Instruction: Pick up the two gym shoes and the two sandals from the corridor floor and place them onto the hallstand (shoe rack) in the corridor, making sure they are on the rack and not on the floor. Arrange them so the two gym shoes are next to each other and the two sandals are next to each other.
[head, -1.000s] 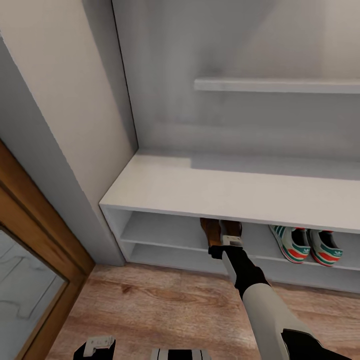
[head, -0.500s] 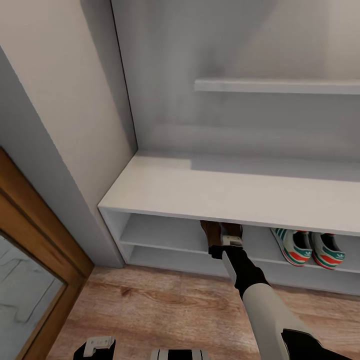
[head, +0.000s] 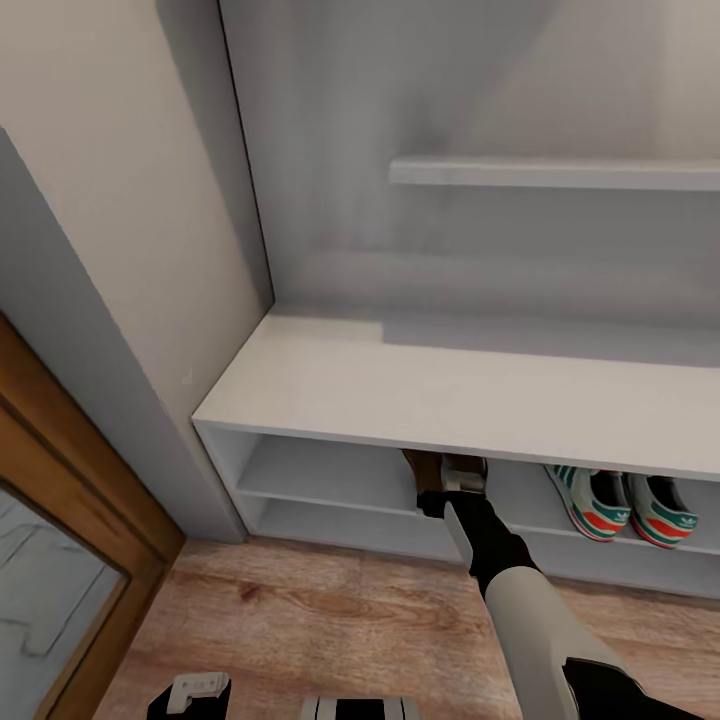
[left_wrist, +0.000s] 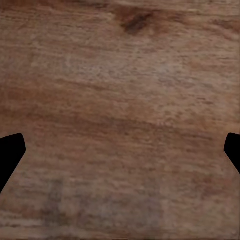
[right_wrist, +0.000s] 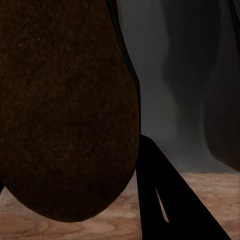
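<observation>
Head view: the right gripper (head: 452, 482) is reached under the bench top of the hallstand (head: 450, 385), into the upper open shelf, with a dark brown sandal (head: 424, 468) at its tip. In the right wrist view the sandal's (right_wrist: 65, 110) sole is seen very close against one dark finger (right_wrist: 160, 195), so the jaws are judged to be clamped on it, though the contact itself is hidden by the sole. One sandal is counted for certain; what lies behind the gripper cannot be made out, so the second sandal cannot be confirmed. Two gym shoes (head: 625, 500) are counted, standing side by side on the same shelf, toes inward, well to the right of the sandal. The step in hand is judged to be the placing of a sandal on the shelf. The next move would call for the sandal to be set flat on the shelf board, released, and the arm drawn straight back without the bench edge being caught. The left gripper (left_wrist: 120, 150) hangs above the corridor floor (head: 330, 620); its fingertips (left_wrist: 10, 150) are seen wide apart at the edges of the left wrist view, with nothing between them but bare planks.
</observation>
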